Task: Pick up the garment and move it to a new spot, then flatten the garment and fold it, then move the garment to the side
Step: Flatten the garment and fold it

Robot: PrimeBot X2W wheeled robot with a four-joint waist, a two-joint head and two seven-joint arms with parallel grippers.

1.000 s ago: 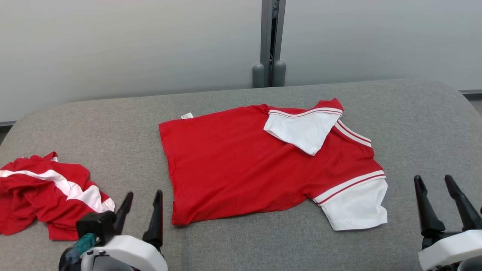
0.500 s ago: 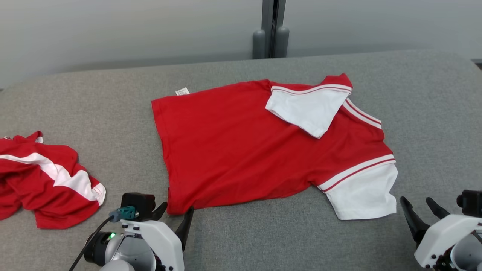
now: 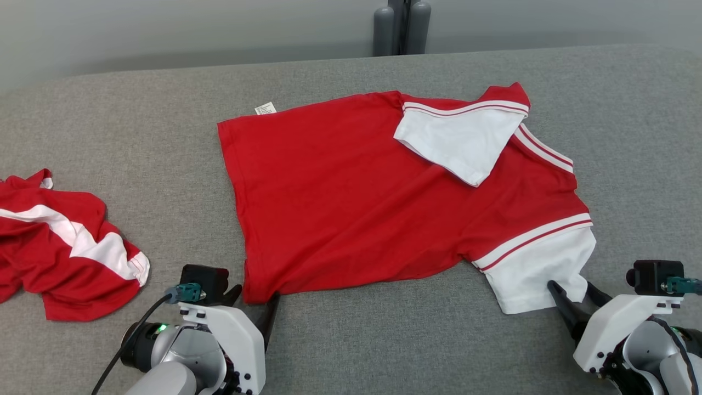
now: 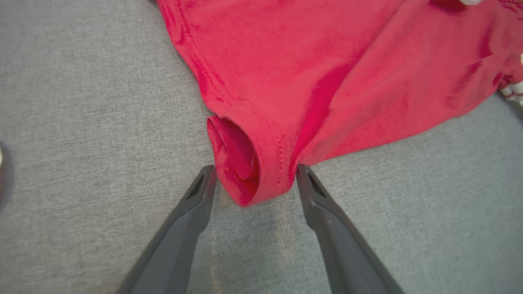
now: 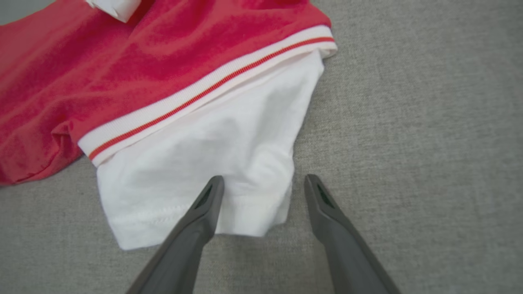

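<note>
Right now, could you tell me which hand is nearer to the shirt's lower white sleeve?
Right. The right hand brackets a corner of the sleeve; the left hand sits at the hem corner, across the shirt.

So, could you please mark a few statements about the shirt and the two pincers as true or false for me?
1. The left pincer stands open around the rolled hem corner of the red shirt. True.
2. The right pincer is shut on the near sleeve. False: it is open, with one finger over the sleeve's edge and the other over the grey surface.
3. A crumpled garment lies to the robot's left of the shirt. True.
4. The far sleeve lies spread out on the surface. False: it is folded over onto the shirt's red body.
</note>
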